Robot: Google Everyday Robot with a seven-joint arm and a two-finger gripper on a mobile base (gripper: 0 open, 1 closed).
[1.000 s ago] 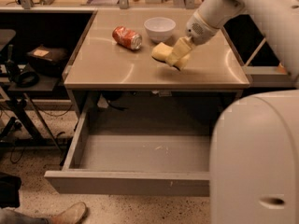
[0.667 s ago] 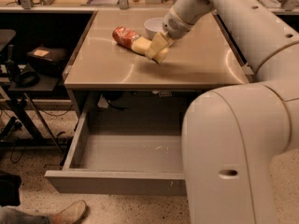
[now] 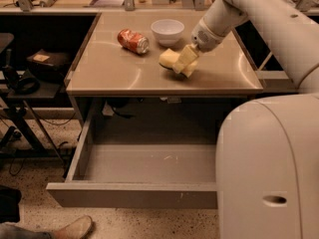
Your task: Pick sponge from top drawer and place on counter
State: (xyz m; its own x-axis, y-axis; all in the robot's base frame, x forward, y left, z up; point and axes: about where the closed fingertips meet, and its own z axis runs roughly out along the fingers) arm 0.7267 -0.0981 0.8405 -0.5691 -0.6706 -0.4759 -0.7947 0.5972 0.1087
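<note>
The pale yellow sponge (image 3: 168,58) is in my gripper (image 3: 183,65), low over the middle of the tan counter (image 3: 109,71), at or just above its surface. My gripper's blocky yellow fingers (image 3: 188,57) are shut on the sponge's right end. My white arm reaches in from the upper right. The top drawer (image 3: 132,195) is pulled open below the counter, and its grey inside shows nothing in it.
A red soda can (image 3: 133,41) lies on its side at the counter's back left. A white bowl (image 3: 167,31) stands just behind the sponge. My large white body (image 3: 269,168) blocks the lower right. A dark stand with gear (image 3: 35,68) is at the left.
My gripper swung left with the sponge towards the can, then came back right and a little lower, nearer the counter's middle.
</note>
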